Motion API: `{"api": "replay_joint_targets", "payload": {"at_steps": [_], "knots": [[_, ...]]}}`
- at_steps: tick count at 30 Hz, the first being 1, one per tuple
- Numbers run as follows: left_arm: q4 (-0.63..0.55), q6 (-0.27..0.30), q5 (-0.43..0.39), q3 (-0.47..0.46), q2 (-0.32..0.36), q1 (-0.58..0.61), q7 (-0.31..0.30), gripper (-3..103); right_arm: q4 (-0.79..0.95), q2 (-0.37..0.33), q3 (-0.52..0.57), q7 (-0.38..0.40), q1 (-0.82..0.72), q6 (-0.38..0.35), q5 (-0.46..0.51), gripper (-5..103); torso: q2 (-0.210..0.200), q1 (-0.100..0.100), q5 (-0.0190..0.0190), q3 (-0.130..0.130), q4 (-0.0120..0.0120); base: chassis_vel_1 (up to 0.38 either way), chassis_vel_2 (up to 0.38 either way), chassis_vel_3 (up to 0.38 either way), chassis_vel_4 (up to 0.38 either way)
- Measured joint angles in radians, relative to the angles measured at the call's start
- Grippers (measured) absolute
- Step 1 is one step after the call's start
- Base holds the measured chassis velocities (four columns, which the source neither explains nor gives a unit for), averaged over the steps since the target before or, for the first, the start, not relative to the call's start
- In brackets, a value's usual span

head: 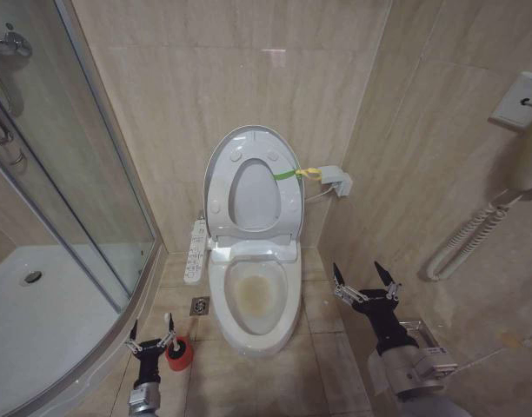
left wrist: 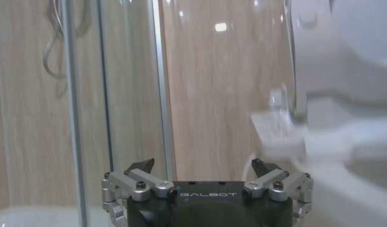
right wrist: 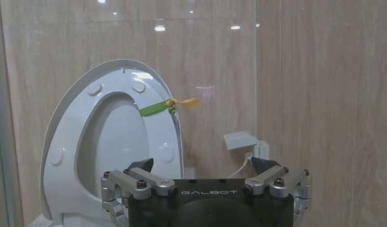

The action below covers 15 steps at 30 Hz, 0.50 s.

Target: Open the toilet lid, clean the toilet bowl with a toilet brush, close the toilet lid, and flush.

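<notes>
Against the tiled back wall, the toilet lid [head: 216, 174] stands raised and upright, with the ring-shaped seat [head: 288, 204] lifted flat against it; a green strap [head: 286, 174] with a yellow tie runs off the seat's edge toward a small white box [head: 337, 181] on the wall. Below, the toilet bowl [head: 254, 300] lies open, its basin stained yellowish around the water at the bottom. A long white control panel [head: 195, 251] with buttons hangs just beside the bowl on the robot's left, above a square floor drain [head: 200, 306].

Low on the left, the left gripper [head: 152, 331] hovers just beside the red holder [head: 178, 354] of the toilet brush — jaws spread wide, nothing between them. The brush's white handle sticks up from the holder. The curved glass shower door [head: 83, 174] and its white tray [head: 40, 330] stand to that side.

On the right of the bowl, well apart from it, the right gripper [head: 366, 279] points toward the wall, its jaws also spread wide and empty. From its wrist camera the raised lid [right wrist: 67, 123] and green strap [right wrist: 153, 109] sit ahead to the left.
</notes>
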Motion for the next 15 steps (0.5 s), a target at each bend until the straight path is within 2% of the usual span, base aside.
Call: {"api": "replay_joint_targets", "payload": {"at_steps": [1, 4, 5, 8, 9, 12, 13, 15], "knots": [[0.0, 0.0, 0.0, 0.0, 0.0, 0.0, 0.0, 100, 0.0, 0.0, 0.0, 0.0, 0.0, 0.0, 0.0, 100, 0.0, 0.0, 0.0, 0.0, 0.0, 0.0, 0.0, 0.0, 0.0], [-0.168, 0.063, 0.001, -0.04, 0.011, 0.064, 0.001, 100, 0.0, 0.0, 0.0, 0.0, 0.0, 0.0, 0.0, 100, 0.0, 0.0, 0.0, 0.0, 0.0001, 0.0, 0.0, 0.0, 0.0], [-0.168, 0.063, 0.001, -0.04, 0.011, 0.064, 0.001, 100, 0.0, 0.0, 0.0, 0.0, 0.0, 0.0, 0.0, 100, 0.0, 0.0, 0.0, 0.0, 0.0001, 0.0, 0.0, 0.0, 0.0], [-0.352, 0.146, 0.009, -0.074, 0.017, 0.127, 0.011, 98, 0.0, 0.0, 0.0, 0.0, 0.0, 0.0, 0.0, 100, 0.0, 0.0, 0.0, 0.0, 0.0002, 0.0, 0.0, 0.0, 0.0], [-0.352, 0.146, 0.009, -0.074, 0.017, 0.127, 0.011, 98, 0.0, 0.0, 0.0, 0.0, 0.0, 0.0, 0.0, 100, 0.0, 0.0, 0.0, 0.0, 0.0002, 0.0, 0.0, 0.0, 0.0], [-0.515, 0.23, 0.02, -0.095, 0.016, 0.183, 0.033, 98, 0.0, 0.0, 0.0, 0.0, 0.0, 0.0, 0.0, 100, 0.0, 0.0, 0.0001, 0.0, 0.0, 0.0, 0.0, 0.0, 0.0], [-0.515, 0.23, 0.02, -0.095, 0.016, 0.183, 0.033, 98, 0.0, 0.0, 0.0, 0.0, 0.0, 0.0, 0.0, 100, 0.0, 0.0, 0.0001, 0.0, 0.0, 0.0, 0.0, 0.0, 0.0], [-0.62, 0.274, 0.026, -0.105, 0.006, 0.218, 0.042, 94, 0.0, 0.0, 0.0, 0.0, 0.0, 0.0, 0.0, 100, 0.0, 0.0, 0.0001, 0.0, 0.0, 0.0, 0.0, 0.0, 0.0]]}}
